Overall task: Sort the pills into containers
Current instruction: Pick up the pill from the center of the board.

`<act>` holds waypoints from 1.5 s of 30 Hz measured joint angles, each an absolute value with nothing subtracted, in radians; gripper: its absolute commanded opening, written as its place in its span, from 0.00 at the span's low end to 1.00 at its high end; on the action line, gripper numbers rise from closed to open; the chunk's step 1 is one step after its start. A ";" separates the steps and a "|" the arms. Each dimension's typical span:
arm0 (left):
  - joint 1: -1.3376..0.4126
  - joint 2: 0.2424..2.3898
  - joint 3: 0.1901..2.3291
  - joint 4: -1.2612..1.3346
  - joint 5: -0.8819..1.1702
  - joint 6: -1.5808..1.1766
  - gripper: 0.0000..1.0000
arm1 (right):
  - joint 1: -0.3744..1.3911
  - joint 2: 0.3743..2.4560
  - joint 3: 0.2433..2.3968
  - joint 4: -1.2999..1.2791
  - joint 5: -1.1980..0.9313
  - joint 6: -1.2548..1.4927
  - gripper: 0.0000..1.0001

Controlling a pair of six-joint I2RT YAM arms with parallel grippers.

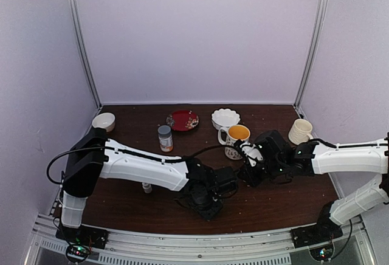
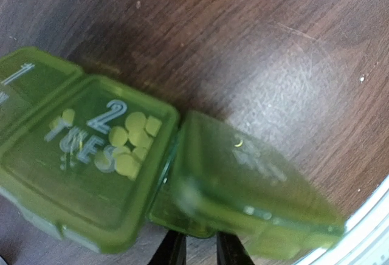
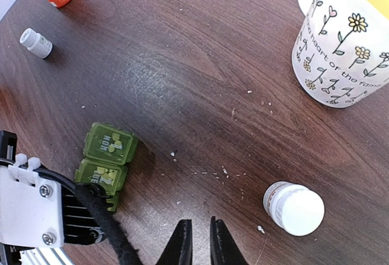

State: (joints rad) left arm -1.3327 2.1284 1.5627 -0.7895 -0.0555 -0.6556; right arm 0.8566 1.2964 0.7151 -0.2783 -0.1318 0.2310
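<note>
The small dark-green rectangular plastic pill box (image 3: 104, 158) lies on the dark wooden surface (image 3: 182, 64) toward its near edge, right under the left arm's wrist. Its compartment marked 2 TUES (image 2: 91, 155) has the lid down, and a cluster of tiny white pills (image 2: 130, 140) shows through the translucent plastic. In the right wrist view, pale shapes also show under the neighbouring MON lid (image 3: 111, 143). I judge that at least these two compartments are loaded and closed. The next compartment (image 2: 249, 180) along the row is blurred, so neither its contents nor how its lid sits can be told, and anything beyond it is hidden by the left arm. The left fingers (image 2: 173, 250) sit at the box's near rim, a little apart, and whether they are clamped on the rim I cannot tell. The right fingers (image 3: 182, 240) hover over bare wood, a little apart with a clear gap between them and nothing visible in it. Just beside them is a small white-capped bottle (image 3: 295, 208). Between the bottle and the box lie scattered white specks (image 3: 223, 171), which may be stray pills or crumbs but are too small to tell. The job looks partly done, with the blurred and hidden compartments not yet accounted for and any loose pills on the wood yet to be gathered.
</note>
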 measured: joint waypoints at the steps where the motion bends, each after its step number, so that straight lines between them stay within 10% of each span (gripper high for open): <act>1: -1.332 2.130 1.565 -0.789 -0.056 -0.656 0.20 | 0.857 1.296 0.715 -0.278 -0.132 0.231 0.13; 45: -1.335 2.149 1.683 -0.952 -0.179 -0.653 0.09 | 0.846 1.279 0.708 -0.279 -0.133 0.229 0.13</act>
State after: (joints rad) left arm -1.3354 2.1494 1.6833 -0.9516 -0.1787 -0.6533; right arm 0.8455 1.2789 0.7078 -0.2790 -0.1329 0.2291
